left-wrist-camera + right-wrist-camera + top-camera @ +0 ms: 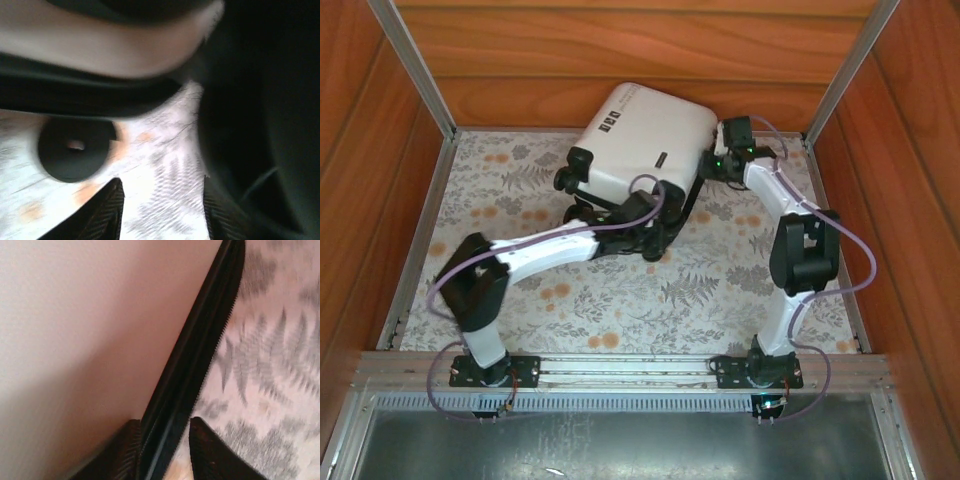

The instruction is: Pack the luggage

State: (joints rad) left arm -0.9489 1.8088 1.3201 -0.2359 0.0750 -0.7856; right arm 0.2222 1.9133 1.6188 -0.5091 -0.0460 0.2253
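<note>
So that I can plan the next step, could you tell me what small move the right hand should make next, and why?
Probably open the right hand further and draw it back from the black zipper band of the suitcase: its open fingers straddle that band, beside the white shell, with nothing gripped.

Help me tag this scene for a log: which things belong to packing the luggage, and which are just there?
Job: the luggage; left tool by its wheel; right tool astride its zipper edge.
Just there: floral table cover; wooden walls; metal frame rails.
</note>
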